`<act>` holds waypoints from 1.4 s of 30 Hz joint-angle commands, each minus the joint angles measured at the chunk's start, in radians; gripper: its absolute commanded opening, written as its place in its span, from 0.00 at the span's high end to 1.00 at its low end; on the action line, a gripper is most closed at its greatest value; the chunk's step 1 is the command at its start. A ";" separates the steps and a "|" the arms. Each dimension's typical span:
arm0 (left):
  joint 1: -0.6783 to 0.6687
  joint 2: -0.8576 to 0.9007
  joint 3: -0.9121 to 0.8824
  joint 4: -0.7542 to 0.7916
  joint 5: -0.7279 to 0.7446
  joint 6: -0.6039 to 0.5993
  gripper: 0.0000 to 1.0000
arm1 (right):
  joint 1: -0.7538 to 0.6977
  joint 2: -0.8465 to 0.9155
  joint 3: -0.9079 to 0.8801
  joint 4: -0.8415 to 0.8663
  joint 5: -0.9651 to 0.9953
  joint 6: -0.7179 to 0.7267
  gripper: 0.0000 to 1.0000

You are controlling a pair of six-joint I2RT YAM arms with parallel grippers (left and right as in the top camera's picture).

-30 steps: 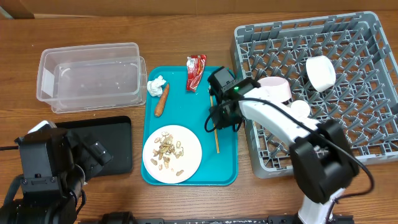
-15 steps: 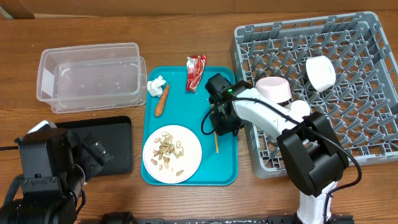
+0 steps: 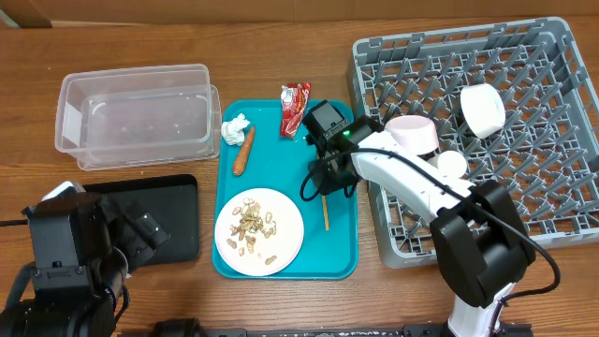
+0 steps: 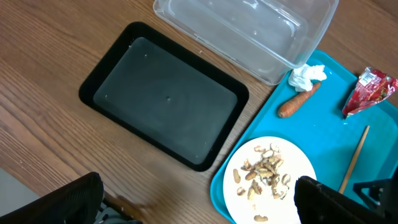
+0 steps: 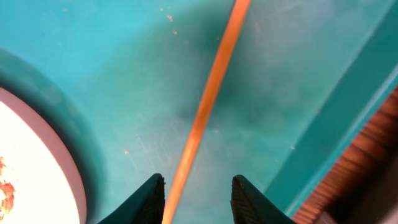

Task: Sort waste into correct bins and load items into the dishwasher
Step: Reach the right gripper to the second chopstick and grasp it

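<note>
**Operator:** What do I have on the counter (image 3: 281, 37), left to right?

**Spotter:** You have one clear tub (image 3: 136, 117) and, nearer you, one black tray (image 3: 154, 229). Next comes one teal tray (image 3: 281, 168). It carries one tissue wad (image 3: 234, 128), one carrot (image 3: 244, 150), one red wrapper (image 3: 295, 109), one plate (image 3: 290, 245) of peanut shells and one chopstick (image 3: 326, 213). On your far right is one grey rack (image 3: 552, 215). It holds one pink bowl (image 3: 412, 133) and two white cups, one large (image 3: 482, 108) and one small (image 3: 452, 164).

**Operator:** And the arms?

**Spotter:** Your left arm sits folded at the near left corner. The left end effector (image 4: 198, 186) is released, fingers spread wide over the counter by the black tray. Your right arm reaches left past the rack's corner, wrist tipped down over the teal tray. The right end effector (image 5: 196, 202) is released too, with one fingertip on each side of the chopstick. The chopstick lies flat on the teal tray, just right of the plate.
</note>
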 commanded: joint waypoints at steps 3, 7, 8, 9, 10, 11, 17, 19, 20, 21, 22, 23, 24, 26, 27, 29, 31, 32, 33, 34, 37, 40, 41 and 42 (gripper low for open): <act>0.005 0.002 0.013 0.002 -0.021 -0.010 0.00 | 0.006 0.056 -0.051 0.032 -0.044 -0.006 0.69; 0.005 0.002 0.013 0.002 -0.021 -0.010 0.00 | 0.005 0.072 -0.051 0.029 -0.036 -0.006 0.84; 0.005 0.002 0.013 0.002 -0.021 -0.010 0.00 | 0.005 0.072 -0.050 0.029 -0.036 -0.006 0.86; 0.005 0.002 0.013 0.002 -0.021 -0.010 0.00 | 0.006 0.072 -0.048 0.027 -0.037 -0.006 0.89; 0.005 0.002 0.013 0.002 -0.021 -0.010 0.00 | 0.009 0.072 -0.048 0.026 -0.037 -0.006 0.89; 0.005 0.002 0.013 0.002 -0.021 -0.010 0.00 | 0.011 0.072 -0.048 0.025 -0.037 -0.006 0.89; 0.005 0.002 0.013 0.002 -0.021 -0.010 0.00 | 0.016 0.072 -0.047 0.019 -0.039 -0.026 0.78; 0.005 0.002 0.013 0.002 -0.021 -0.010 0.00 | 0.016 0.070 -0.031 -0.005 -0.022 -0.020 0.78; 0.005 0.002 0.013 0.002 -0.021 -0.010 0.00 | 0.016 0.066 -0.019 -0.018 -0.019 -0.012 0.78; 0.005 0.002 0.013 0.002 -0.021 -0.010 0.00 | 0.016 0.061 -0.006 -0.028 -0.017 -0.004 0.77; 0.005 0.002 0.013 0.002 -0.021 -0.010 0.00 | 0.016 0.051 0.005 -0.038 -0.017 -0.002 0.76; 0.005 0.002 0.013 0.002 -0.021 -0.010 0.00 | 0.016 0.038 0.018 -0.049 -0.017 -0.002 0.76; 0.005 0.002 0.013 0.002 -0.021 -0.010 0.00 | 0.016 0.027 0.027 -0.058 -0.016 -0.002 0.75; 0.005 0.002 0.013 0.002 -0.021 -0.010 0.00 | 0.016 0.005 0.041 -0.070 -0.018 -0.003 0.73; 0.005 0.002 0.013 0.002 -0.021 -0.010 0.00 | 0.017 -0.005 0.045 -0.074 -0.021 -0.003 0.73; 0.005 0.002 0.013 0.002 -0.021 -0.010 0.00 | 0.018 -0.014 0.045 -0.070 -0.040 -0.007 0.72; 0.005 0.002 0.013 0.002 -0.021 -0.010 0.00 | 0.023 -0.012 0.043 -0.064 -0.068 -0.007 0.72; 0.005 0.002 0.013 0.002 -0.021 -0.010 0.00 | 0.024 -0.010 0.039 -0.058 -0.078 -0.007 0.71; 0.005 0.002 0.013 0.002 -0.021 -0.010 0.00 | 0.026 -0.010 0.033 -0.049 -0.080 -0.007 0.68; 0.005 0.002 0.013 0.002 -0.021 -0.010 0.00 | 0.028 -0.010 0.024 -0.034 -0.080 -0.007 0.67; 0.005 0.002 0.013 0.002 -0.021 -0.010 0.00 | 0.030 -0.004 -0.005 0.023 -0.080 -0.018 0.64; 0.005 0.002 0.013 0.002 -0.021 -0.010 0.00 | 0.030 0.011 -0.032 0.062 -0.080 -0.032 0.64; 0.005 0.002 0.013 0.002 -0.021 -0.010 0.00 | 0.030 0.020 -0.039 0.066 -0.080 -0.032 0.64; 0.005 0.002 0.013 0.002 -0.021 -0.010 0.00 | 0.030 0.029 -0.044 0.066 -0.080 -0.032 0.64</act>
